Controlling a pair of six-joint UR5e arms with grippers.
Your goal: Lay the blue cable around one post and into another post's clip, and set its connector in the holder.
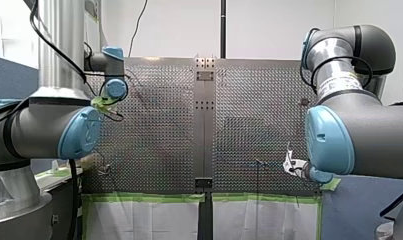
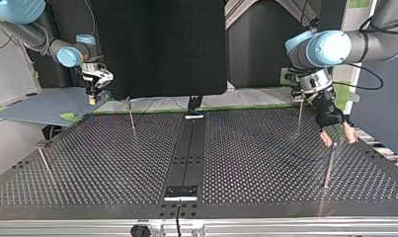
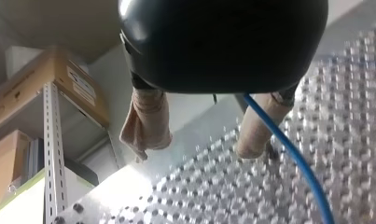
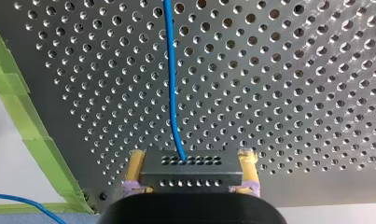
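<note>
the blue cable (image 4: pixel 171 84) leaves the black connector (image 4: pixel 190 175) and runs straight ahead of my right gripper (image 4: pixel 190 161) over the perforated table (image 4: pixel 293 70). that claw's yellow pads (image 4: pixel 135 163) are clamped on the connector's two sides. further along, the cable slants across the front of one beige pad (image 3: pixel 251 135) of my left gripper (image 3: pixel 197 147), whose fingers stand apart and hold nothing. i cannot tell whether the cable lies inside that gap or just outside it. in the top view a thin post (image 2: pixel 329 165) stands just ahead of the open claw's fingertips. the step in hand looks like leading the cable round that post. it would go best with the cable squarely between the left pads before they close, and a grip light enough to let it slide. the right claw should hold the connector level and give slack, so nothing tugs the post. a cardboard box (image 3: pixel 69 79) off to the left claw's side has a white label, too small to read. no brand is legible.
</note>
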